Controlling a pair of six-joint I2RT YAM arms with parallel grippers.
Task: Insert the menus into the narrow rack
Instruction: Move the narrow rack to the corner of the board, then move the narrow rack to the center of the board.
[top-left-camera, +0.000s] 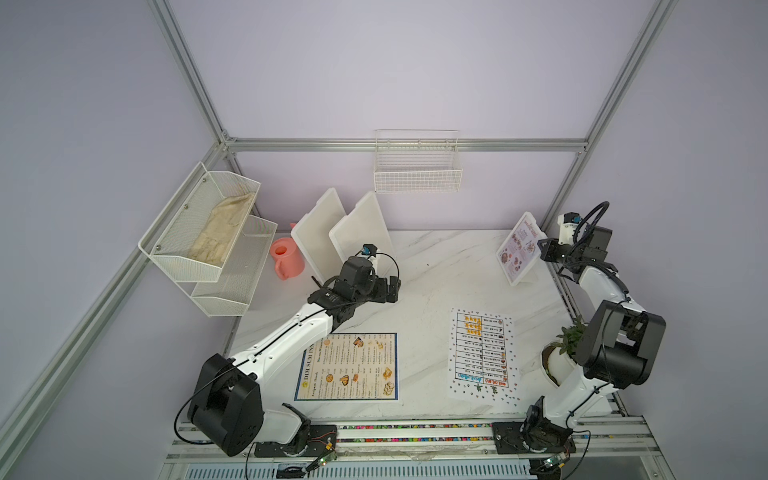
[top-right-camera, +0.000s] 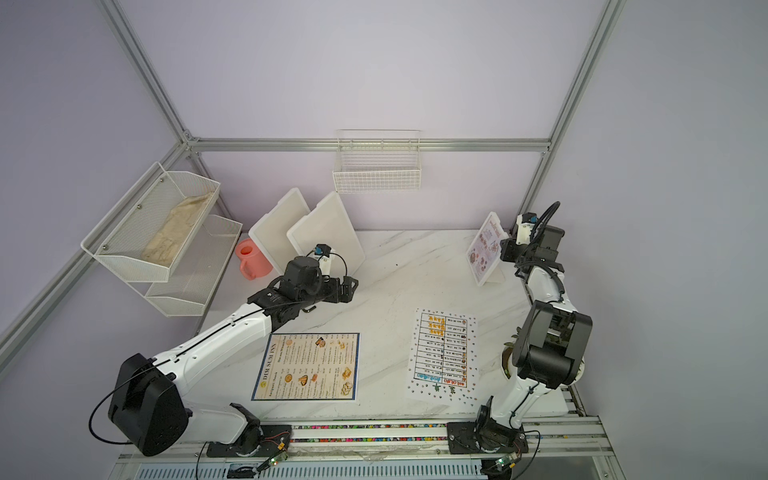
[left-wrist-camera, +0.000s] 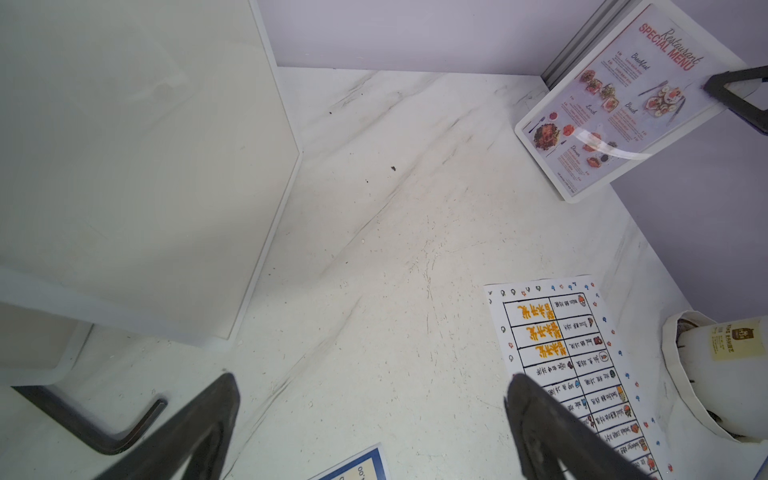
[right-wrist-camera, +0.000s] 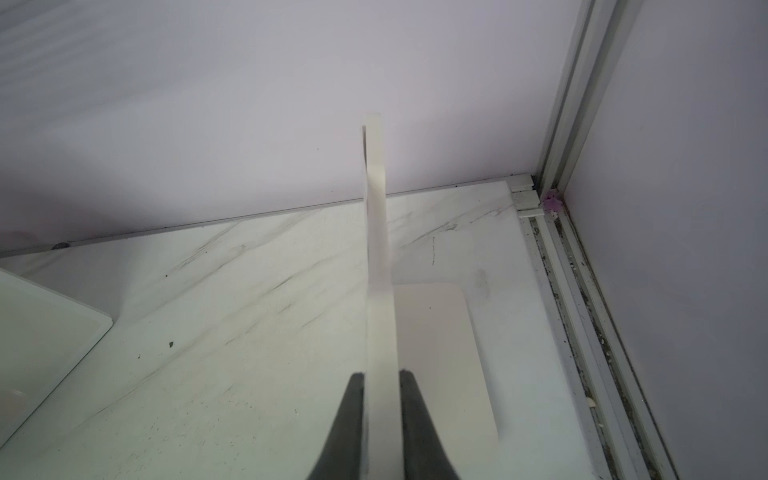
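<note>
Over on the left, smooth white plastic trays (top-left-camera: 357, 232) leaned just left of the left gripper (top-left-camera: 394, 291), whose jaws stood spread wide over bare marbled tabletop (top-left-camera: 436, 266), gripping nothing. Behind those jaws, toward the arm's base, the glossy blue-bordered "DIM SUM INN" sheet (top-left-camera: 347, 365) lay flat. Right of them lay the white table sheet (top-left-camera: 482, 355) edged with coloured dots. Far right, the right gripper (right-wrist-camera: 380, 415) pinched the thick white edge of the upright "Restaurant SPECIAL MENU" card (left-wrist-camera: 615, 104). The wire rack (top-left-camera: 417, 170) hung well beyond both.
</note>
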